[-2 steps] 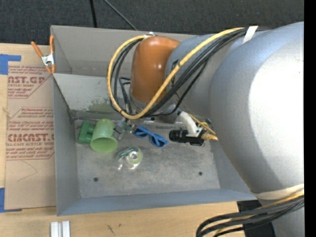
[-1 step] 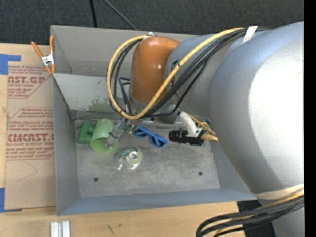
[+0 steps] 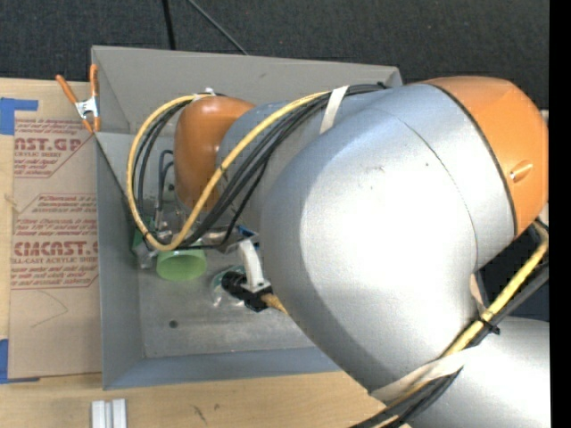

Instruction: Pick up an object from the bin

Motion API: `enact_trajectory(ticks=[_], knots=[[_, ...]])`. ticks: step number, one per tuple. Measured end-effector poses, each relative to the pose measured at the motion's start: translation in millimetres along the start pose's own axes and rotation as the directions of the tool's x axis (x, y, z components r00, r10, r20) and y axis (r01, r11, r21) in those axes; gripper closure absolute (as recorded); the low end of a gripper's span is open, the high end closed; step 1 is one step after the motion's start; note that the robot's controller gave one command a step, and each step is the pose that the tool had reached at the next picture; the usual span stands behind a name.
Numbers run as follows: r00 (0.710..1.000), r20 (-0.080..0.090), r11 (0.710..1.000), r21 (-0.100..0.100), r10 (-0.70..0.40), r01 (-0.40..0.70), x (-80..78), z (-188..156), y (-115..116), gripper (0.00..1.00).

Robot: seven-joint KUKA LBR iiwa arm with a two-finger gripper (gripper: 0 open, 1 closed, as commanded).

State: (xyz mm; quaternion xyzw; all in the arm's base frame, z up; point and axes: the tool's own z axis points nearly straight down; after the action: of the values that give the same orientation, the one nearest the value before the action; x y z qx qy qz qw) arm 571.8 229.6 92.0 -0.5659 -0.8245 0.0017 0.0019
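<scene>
My gripper [image 3: 166, 201] is down in the left part of the bin, under the orange wrist cover and mostly hidden behind loops of cable. Just below it on the bin floor lies a light green round thing [image 3: 181, 265], like a disc or a cap. A darker green bit [image 3: 143, 241] shows at the gripper's lower left, against the bin's left wall. To the right of the green disc lies a small white and black piece [image 3: 245, 281], with a small pale ring [image 3: 219, 281] next to it.
The big silver and orange arm covers the right and middle of the bin and hides whatever lies beneath it. Bare grey floor shows along the bin's front left, below the green disc.
</scene>
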Motion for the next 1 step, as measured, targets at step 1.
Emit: enact_trajectory(ticks=[1], knots=[[1.000,0.004,1.000,-0.003,0.001,-0.001,-2.4,-2.0,0.8,1.00]])
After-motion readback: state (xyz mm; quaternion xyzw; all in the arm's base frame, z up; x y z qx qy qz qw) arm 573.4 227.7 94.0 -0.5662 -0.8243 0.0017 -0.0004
